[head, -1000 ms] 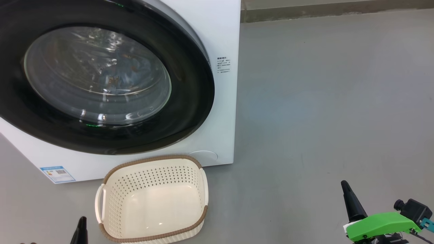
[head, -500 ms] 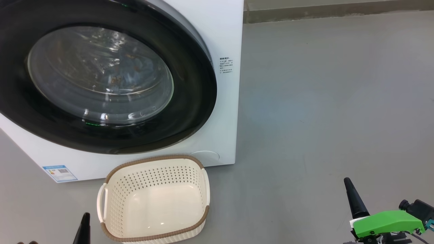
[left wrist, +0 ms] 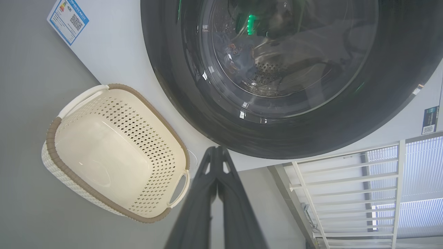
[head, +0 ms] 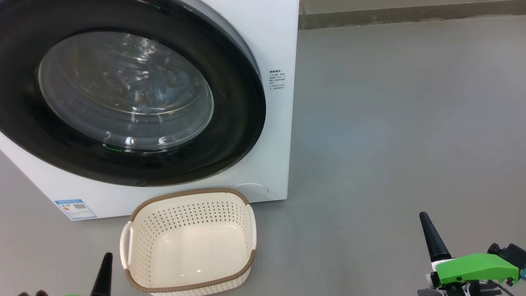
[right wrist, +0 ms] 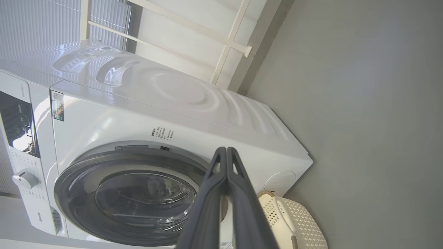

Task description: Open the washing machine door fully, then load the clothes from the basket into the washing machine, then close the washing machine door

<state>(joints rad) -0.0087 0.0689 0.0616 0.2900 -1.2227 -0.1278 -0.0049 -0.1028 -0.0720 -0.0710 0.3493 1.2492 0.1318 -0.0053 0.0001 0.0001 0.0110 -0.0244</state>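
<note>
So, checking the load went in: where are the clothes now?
Head view, left: the clothes lie inside, behind the washing machine door, above the empty basket.

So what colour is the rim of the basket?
Brown, on a cream-white basket; clearest in the left wrist view.

- I see a smooth matt grey floor (head: 390,123), evenly lit, ending at a darker olive-grey skirting band (head: 411,14).
- Above that skirting band stands a white railed frame (left wrist: 346,183).
- Within the frame, further from the skirting band, pale ribbed blinds (left wrist: 422,166) glow with daylight.
</note>
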